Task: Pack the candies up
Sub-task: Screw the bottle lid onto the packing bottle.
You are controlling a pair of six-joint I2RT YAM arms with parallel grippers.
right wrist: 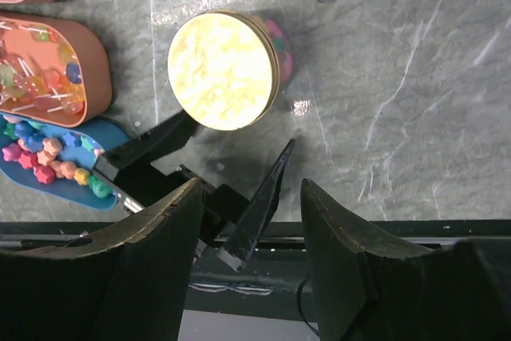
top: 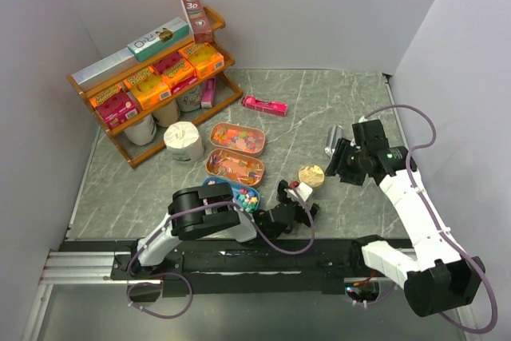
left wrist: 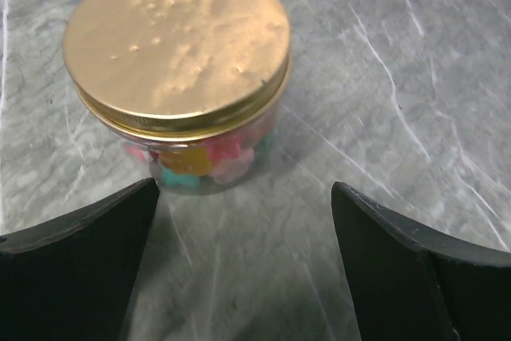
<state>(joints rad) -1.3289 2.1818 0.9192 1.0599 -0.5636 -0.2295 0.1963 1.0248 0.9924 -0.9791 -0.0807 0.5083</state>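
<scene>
The tiny bright candies (left wrist: 196,167), pink, yellow & blue-green, are inside a small round clear jar (left wrist: 247,145) w/ a flat gold metal lid (left wrist: 176,41) closed on top. The jar stands upright on the grey stone-look table (left wrist: 415,77). We see more candies lying loose in a flat blue oval tray (right wrist: 100,132) near the jar, & next to that tray a brown-orange oval tray (right wrist: 100,69) w/ sweets on sticks. The black left gripper (left wrist: 243,189) is down low right by the jar: its two fingers (left wrist: 88,253) are spread wide, nothing btw them, tips just short of the jar, not touching. The black right gripper (right wrist: 251,185) is up over the table & looks down on the lid; its jaws are partly apart & hold nothing. From the top view we see the jar btw the 2 grippers. A small shiny silver thing (top: 332,140) lies close to the right gripper; we can't tell what it is. Farther back a long pink box (top: 264,105) lies flat, & a wooden shelf (top: 215,15) at the back left holds orange & pink boxes (top: 152,89).
</scene>
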